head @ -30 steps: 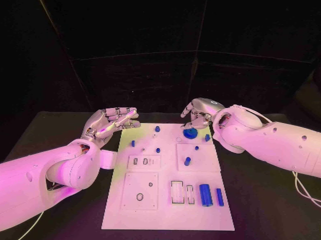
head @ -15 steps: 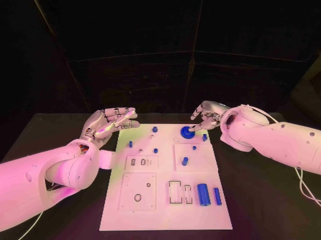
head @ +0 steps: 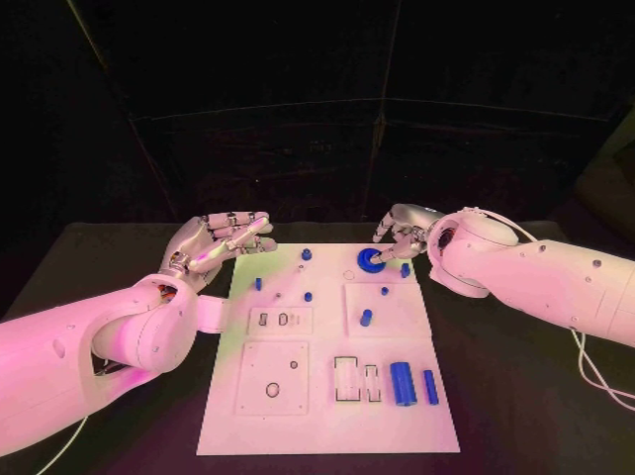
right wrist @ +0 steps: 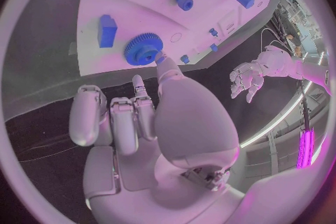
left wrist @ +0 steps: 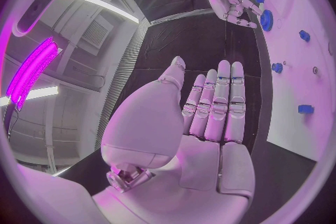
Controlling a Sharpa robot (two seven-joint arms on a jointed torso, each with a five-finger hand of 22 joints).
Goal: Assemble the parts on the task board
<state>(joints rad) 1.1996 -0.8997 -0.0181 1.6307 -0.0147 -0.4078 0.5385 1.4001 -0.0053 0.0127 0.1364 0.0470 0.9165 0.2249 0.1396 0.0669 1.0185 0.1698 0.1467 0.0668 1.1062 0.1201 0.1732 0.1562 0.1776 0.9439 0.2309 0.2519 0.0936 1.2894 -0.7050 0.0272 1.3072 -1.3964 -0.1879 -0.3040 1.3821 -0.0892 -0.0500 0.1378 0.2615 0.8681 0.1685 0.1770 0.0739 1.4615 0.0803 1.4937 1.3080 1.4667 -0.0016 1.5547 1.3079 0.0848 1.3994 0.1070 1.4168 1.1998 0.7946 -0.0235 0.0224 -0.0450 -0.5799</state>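
Standing partly assembled: gear (head: 371, 261) on the board (head: 317, 416) at the right hand (head: 401, 234) fingertips, ungripped; left hand (head: 221, 240) spread, holding nothing; two bars (head: 414, 385) loose, nearer the robot than both hands.

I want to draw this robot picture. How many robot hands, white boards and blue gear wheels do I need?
Robot hands: 2, the left hand and the right hand
White task board: 1
Blue gear wheel: 1
Total: 4
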